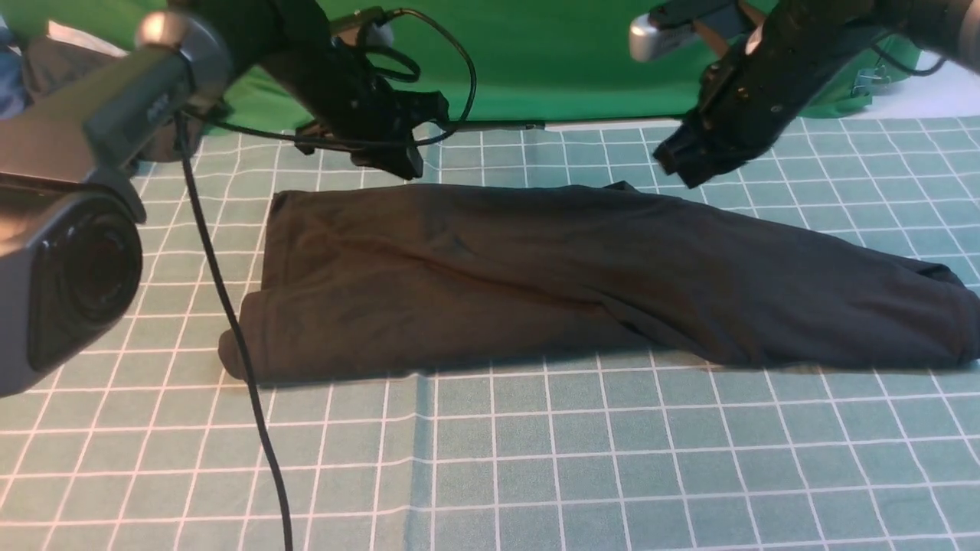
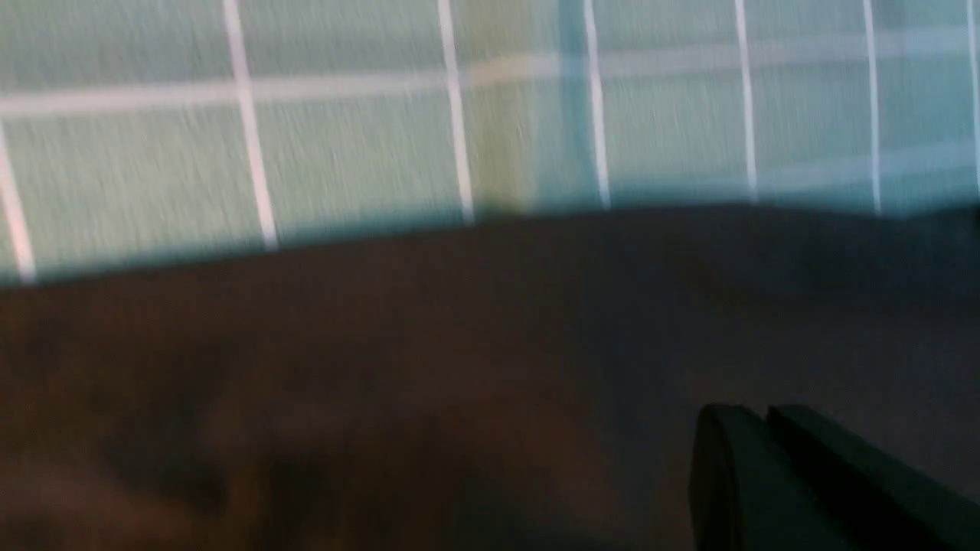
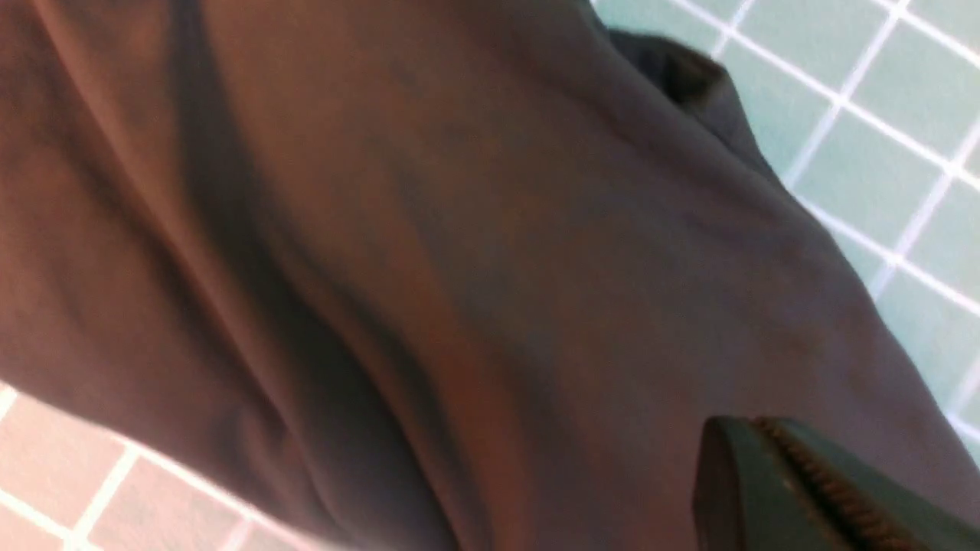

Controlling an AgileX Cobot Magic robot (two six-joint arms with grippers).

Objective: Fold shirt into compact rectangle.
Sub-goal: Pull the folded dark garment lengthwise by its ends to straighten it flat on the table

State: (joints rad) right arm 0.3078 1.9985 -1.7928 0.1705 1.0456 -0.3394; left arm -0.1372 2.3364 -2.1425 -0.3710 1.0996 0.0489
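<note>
Reaching the front view's right edge, the shirt (image 1: pixel 536 275) looks folded.

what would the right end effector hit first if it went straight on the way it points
Most likely the shirt, which fills the right wrist view ahead of the end effector; depth is unclear.

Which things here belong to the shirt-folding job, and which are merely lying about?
Job: shirt; left gripper; right gripper, both shut, holding nothing.
Lying about: checked table cover; green backdrop; black cable.
</note>
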